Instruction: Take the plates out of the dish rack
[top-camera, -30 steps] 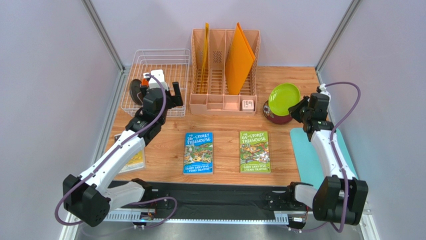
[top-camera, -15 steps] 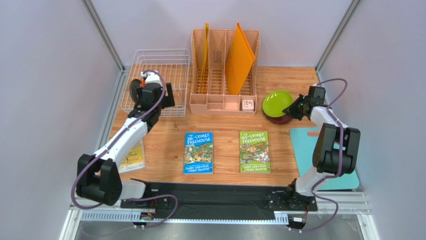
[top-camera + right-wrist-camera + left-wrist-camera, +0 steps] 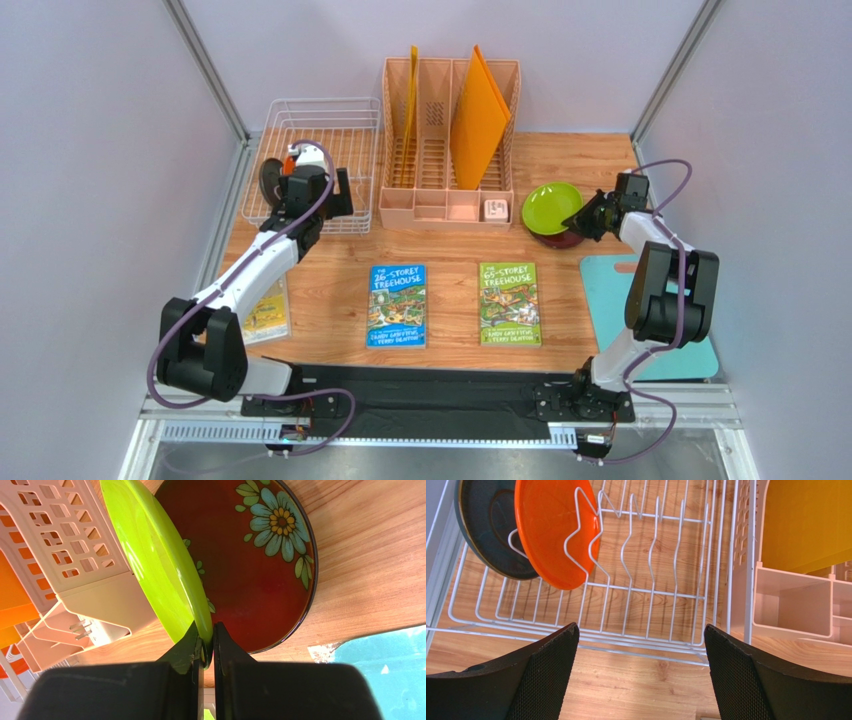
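The white wire dish rack (image 3: 318, 160) (image 3: 651, 595) stands at the back left. An orange plate (image 3: 557, 530) and a black plate (image 3: 488, 530) stand upright among its prongs at the left end. My left gripper (image 3: 310, 195) (image 3: 641, 675) is open and empty, just in front of the rack's near edge. My right gripper (image 3: 588, 218) (image 3: 206, 645) is shut on the rim of the lime green plate (image 3: 552, 206) (image 3: 160, 565), holding it tilted just over the dark red floral plate (image 3: 250, 570) (image 3: 560, 238), which lies flat on the table.
A peach slotted organizer (image 3: 450, 150) with tall orange folders (image 3: 478, 115) stands between rack and plates. Two books (image 3: 397, 305) (image 3: 509, 303) lie mid-table, another booklet (image 3: 265, 315) at the left. A teal mat (image 3: 610, 300) lies at the right.
The right gripper has lowered the green plate but still holds it tilted over the red plate. The left gripper has moved down and a little to the left, to the rack's near edge.
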You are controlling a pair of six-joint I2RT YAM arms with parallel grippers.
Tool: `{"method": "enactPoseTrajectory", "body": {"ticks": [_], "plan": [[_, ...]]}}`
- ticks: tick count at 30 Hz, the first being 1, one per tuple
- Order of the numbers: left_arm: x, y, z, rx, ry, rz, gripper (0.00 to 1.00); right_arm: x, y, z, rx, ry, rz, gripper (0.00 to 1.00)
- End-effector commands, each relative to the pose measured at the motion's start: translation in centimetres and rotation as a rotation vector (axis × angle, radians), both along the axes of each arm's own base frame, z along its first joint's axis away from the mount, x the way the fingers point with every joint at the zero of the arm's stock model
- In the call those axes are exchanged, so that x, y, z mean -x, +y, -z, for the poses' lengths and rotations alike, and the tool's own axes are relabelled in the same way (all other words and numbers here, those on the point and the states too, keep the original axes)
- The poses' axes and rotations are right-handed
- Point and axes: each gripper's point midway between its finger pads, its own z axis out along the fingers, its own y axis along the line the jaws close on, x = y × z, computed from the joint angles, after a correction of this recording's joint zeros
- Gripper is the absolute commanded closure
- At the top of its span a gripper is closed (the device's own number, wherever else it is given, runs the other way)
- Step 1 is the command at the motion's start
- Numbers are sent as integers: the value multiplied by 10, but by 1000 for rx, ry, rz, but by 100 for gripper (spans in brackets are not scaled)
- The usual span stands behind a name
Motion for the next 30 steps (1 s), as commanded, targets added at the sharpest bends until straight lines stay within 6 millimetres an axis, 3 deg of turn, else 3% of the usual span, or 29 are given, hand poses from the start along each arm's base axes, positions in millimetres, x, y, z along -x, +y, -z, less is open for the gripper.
{"method": "enactPoseTrajectory", "body": {"ticks": [1, 9, 20, 23, 30], "plan": [[-11, -4, -17, 28, -48, 9, 1, -10, -3, -11, -1, -59, 10, 96], [-12, -5, -16, 39, -48, 8, 1, -12, -11, -16, 25, -78, 31, 96], [-12, -9, -13, 58, -41, 20, 1, -6, -18, 1, 55, -9, 56, 94], [-12, -10, -15, 64, -44, 23, 1, -1, -22, 11, 70, 36, 66, 88], [-12, -11, -15, 71, -44, 26, 1, 0, -21, 12, 69, 42, 52, 76]]}}
